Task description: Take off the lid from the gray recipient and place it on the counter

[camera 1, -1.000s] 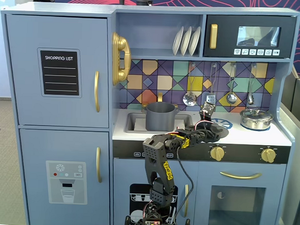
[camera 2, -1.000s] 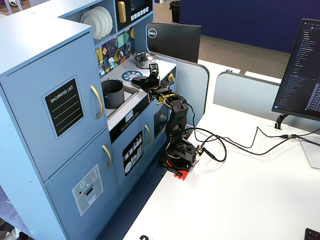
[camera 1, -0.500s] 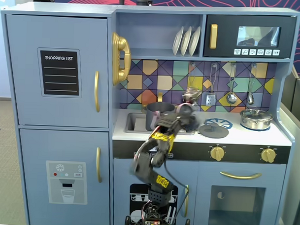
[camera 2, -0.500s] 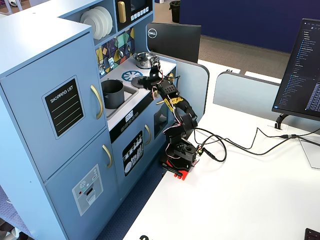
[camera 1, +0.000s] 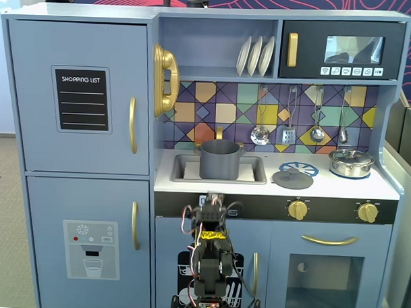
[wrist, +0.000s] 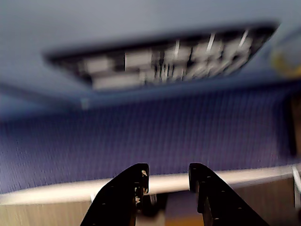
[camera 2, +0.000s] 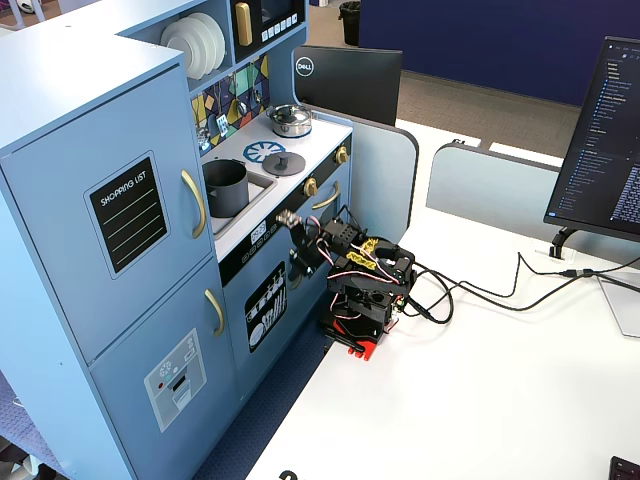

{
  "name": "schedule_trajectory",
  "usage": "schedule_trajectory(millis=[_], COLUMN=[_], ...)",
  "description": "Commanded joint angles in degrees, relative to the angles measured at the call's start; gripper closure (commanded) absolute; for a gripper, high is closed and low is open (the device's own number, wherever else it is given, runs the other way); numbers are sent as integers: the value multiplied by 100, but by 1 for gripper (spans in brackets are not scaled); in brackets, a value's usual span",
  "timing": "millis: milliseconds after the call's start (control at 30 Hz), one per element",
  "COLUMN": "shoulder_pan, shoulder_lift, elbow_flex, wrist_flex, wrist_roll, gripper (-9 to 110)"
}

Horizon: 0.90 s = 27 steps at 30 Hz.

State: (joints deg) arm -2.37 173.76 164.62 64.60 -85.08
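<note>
The lid (camera 1: 293,177) lies flat on the white counter (camera 1: 339,188), beside the blue burner print (camera 1: 303,169) and well apart from the gray recipient (camera 1: 219,159), which stands uncovered in the sink (camera 1: 183,169); by that, the task looks complete; the arm has folded back down in front of the cabinet, low above its base, so the retreat reads as a return to rest; the gripper (wrist: 167,181) holds nothing, its fingers parted by a modest gap in the wrist view; half a second ago the arm reached over the counter near the pot, and a second ago it hovered at the lid's spot; the steel pot (camera 1: 351,162) sits untouched at the counter's right.
</note>
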Motion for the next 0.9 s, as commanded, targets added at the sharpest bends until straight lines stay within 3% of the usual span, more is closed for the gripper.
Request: schedule_trajectory(millis=[0, 267, 867], shoulder_pan=[-132, 26, 88], shoulder_lift=[439, 835, 835], elbow_flex=[527, 738, 738], wrist_flex=[369, 2285, 2303], wrist_roll=[-105, -483, -149], gripper=[102, 100, 94])
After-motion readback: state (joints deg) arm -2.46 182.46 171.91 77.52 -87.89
